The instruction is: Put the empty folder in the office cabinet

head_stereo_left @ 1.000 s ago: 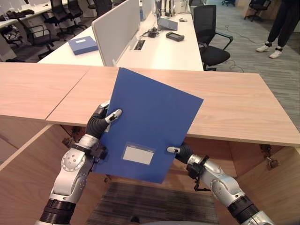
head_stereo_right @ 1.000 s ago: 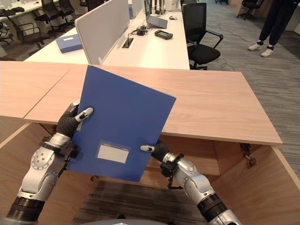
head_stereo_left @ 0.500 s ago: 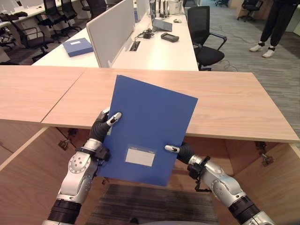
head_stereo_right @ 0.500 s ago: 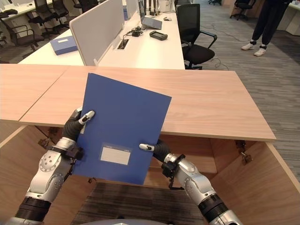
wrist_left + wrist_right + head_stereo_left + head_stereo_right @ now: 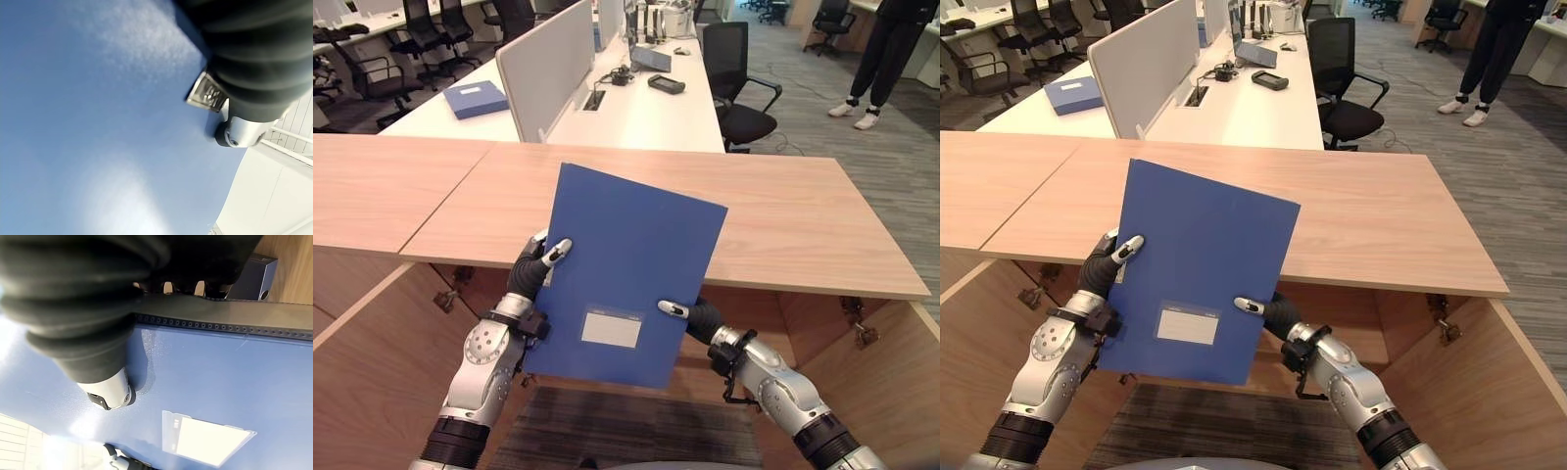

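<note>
Upright blue folder (image 5: pixel 631 264), both robot hands pinching

The two eye views sit side by side up on the head, looking down and forward over the wooden cabinet top (image 5: pixel 803 215) toward the white desks (image 5: pixel 646 108), so they share nearly the whole scene. Each wrist cam looks along its own hand from super close, right up against the blue folder (image 5: pixel 626 274).
</note>
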